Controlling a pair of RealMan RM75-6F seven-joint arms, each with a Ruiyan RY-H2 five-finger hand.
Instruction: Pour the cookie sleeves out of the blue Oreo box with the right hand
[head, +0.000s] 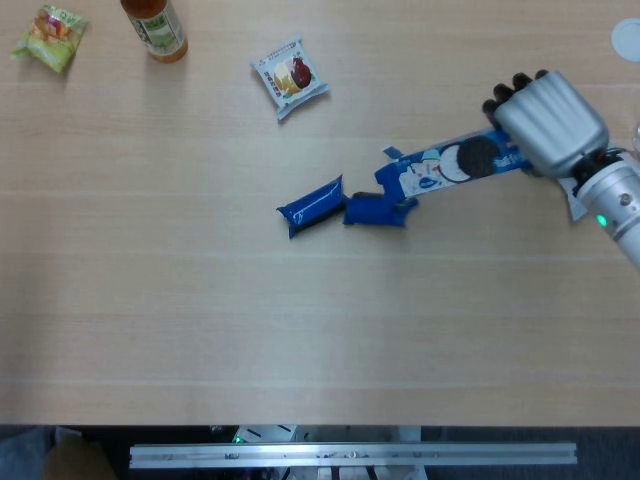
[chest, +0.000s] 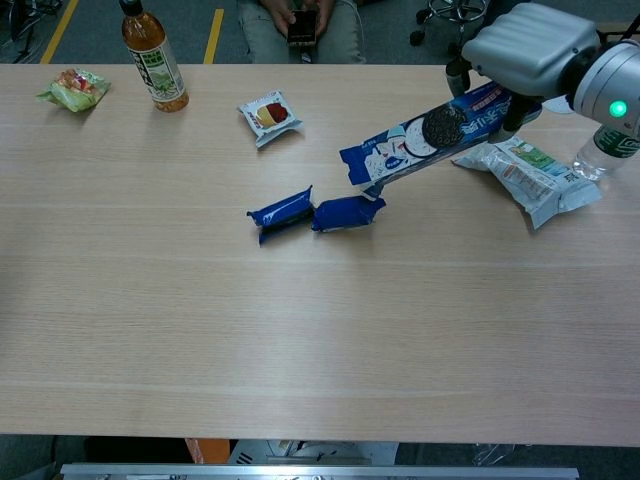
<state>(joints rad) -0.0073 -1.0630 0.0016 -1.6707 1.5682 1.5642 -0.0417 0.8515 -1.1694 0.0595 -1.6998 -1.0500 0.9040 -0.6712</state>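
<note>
Right hand (head: 548, 120): fingers wrapped around the upper end of the blue Oreo box (head: 450, 168), back of the hand facing up, far right of the wooden table (head: 300, 330); green light lit on the wrist just behind it.
Right hand, chest view (chest: 528, 45): raised above the tabletop, dark fingertips curling under the carton.
Blue Oreo box, chest view (chest: 432, 140): held aloft and tilted, open mouth lowest and pointing left, flap hanging loose; large dark cookie printed on the side beside white lettering too small to read.
First cookie sleeve (head: 312, 206): plain blue wrapper, flat on the table, left of the box mouth; in chest view (chest: 282, 213) lying at a slight slant.
Second cookie sleeve (head: 378, 209): same blue wrapper, directly below the box mouth, end-on and touching or nearly touching the first; chest view (chest: 345, 212).
Left hand: out of both views.
Bottle (chest: 153, 55): amber drink, dark cap, green-and-white label, text illegible, upright at far left.
Green snack bag (chest: 74, 87): beside the bottle, near the far-left edge.
Small snack packet (head: 291, 76): white with red-and-yellow picture, print unreadable, far side, well apart from the sleeves.
Crinkled white-and-green bag (chest: 524, 177): lying just below the held box at right.
</note>
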